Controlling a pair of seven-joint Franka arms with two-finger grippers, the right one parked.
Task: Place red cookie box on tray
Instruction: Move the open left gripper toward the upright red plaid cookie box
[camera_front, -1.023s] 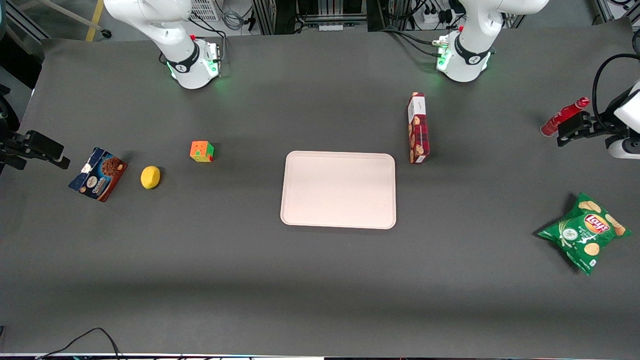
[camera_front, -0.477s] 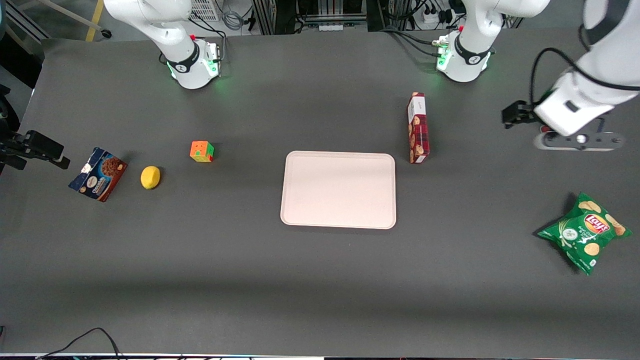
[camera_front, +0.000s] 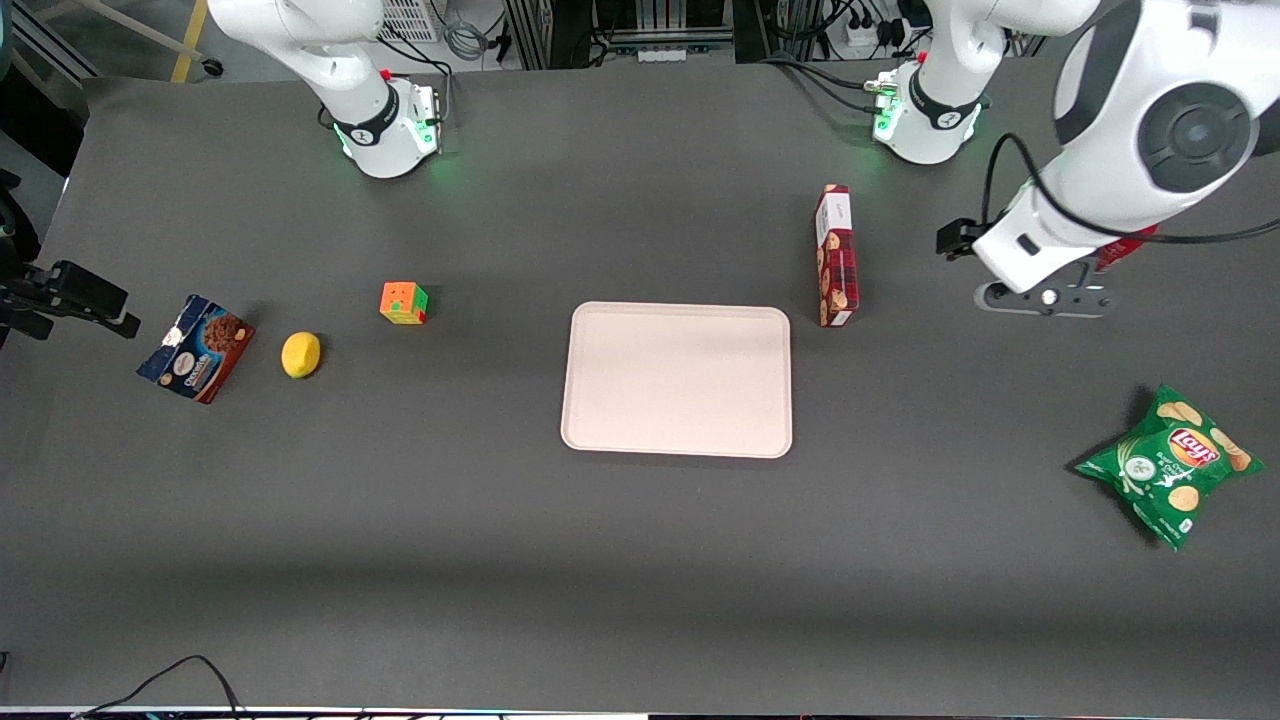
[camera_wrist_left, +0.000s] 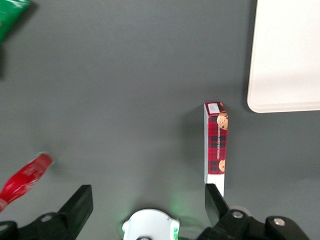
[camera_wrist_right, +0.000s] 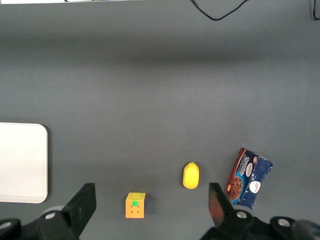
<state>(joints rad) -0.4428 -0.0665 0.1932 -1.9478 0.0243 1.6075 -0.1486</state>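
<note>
The gripper (camera_wrist_left: 145, 205) hovers with fingers spread wide, near the red cookie box (camera_front: 836, 256), which stands on the dark grey table (camera_front: 400, 520) just beside the tray (camera_front: 677, 380). The wrist view shows the fingers; the front view shows cables along the table's edge farthest from the camera.

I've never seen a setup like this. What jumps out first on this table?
A big pale tray lies mid-table, with a red cookie box standing on its edge just beside it, not on it. The working arm's hand hovers open above the table close to that box, nothing in it. A green chip bag lies toward the working arm's end.
</note>
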